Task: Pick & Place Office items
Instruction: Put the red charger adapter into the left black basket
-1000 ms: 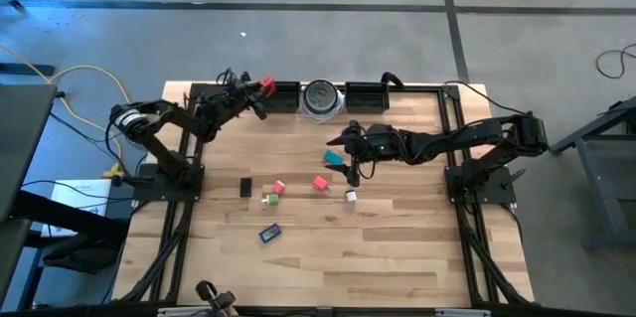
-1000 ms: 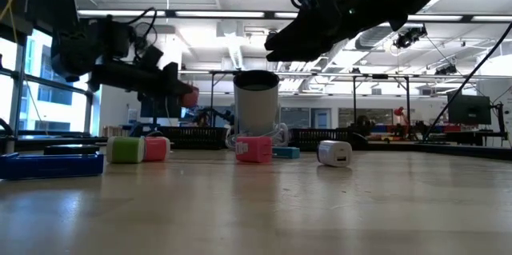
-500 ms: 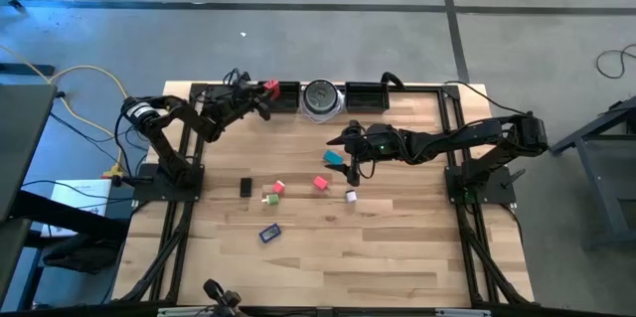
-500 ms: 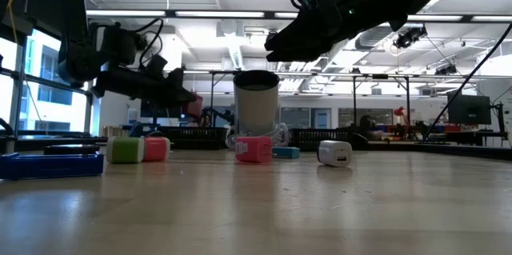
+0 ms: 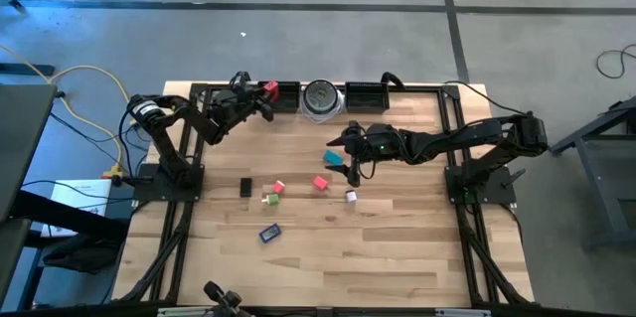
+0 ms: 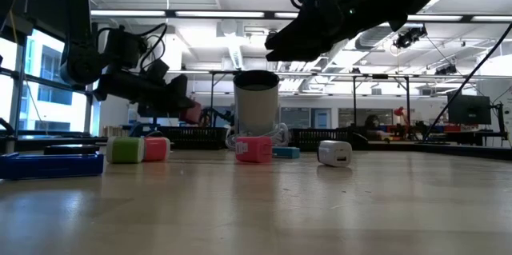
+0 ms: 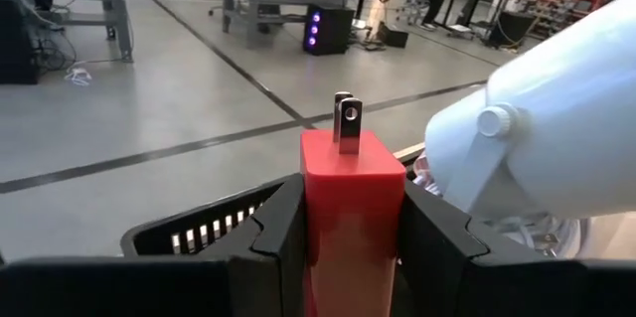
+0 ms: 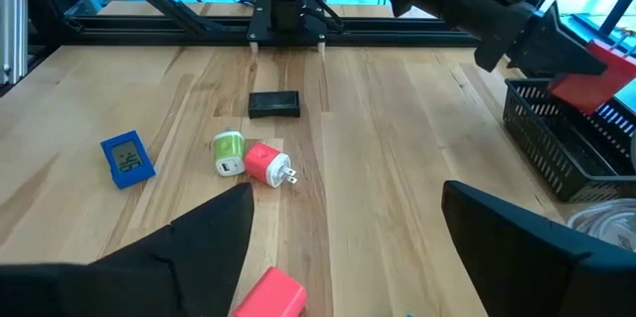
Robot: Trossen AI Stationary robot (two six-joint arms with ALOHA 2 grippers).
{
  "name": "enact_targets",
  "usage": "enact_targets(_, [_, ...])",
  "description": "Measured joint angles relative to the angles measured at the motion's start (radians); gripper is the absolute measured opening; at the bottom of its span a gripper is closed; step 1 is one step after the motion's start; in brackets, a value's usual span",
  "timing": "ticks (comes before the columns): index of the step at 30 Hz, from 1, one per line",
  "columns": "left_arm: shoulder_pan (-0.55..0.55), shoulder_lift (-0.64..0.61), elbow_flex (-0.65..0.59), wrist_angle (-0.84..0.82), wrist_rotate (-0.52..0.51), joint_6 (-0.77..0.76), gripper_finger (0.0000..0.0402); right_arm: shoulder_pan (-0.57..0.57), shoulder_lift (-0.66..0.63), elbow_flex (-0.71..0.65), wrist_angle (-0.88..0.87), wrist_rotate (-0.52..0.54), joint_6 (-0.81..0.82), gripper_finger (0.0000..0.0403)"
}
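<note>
I have the left pincer (image 7: 348,257) clenched on the red block (image 7: 353,203), which stands upright between the fingers, prongs up. It hangs just at the near rim of the black tray (image 5: 281,91), which lies straight ahead and below. The right pincer (image 5: 350,154) waits released above the teal block (image 5: 333,158).

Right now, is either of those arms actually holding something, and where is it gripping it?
The left gripper holds a red plug block by its two sides, prongs pointing away. The right gripper is open and empty.
</note>
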Motion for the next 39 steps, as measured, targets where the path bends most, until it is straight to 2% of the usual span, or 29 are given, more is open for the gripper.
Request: enact_targets(39, [0.002,0.004,0.021,-0.142,-0.063,-0.061,0.0116,-0.002,0.0,0.0,0.008,-0.002,0.0,0.0313])
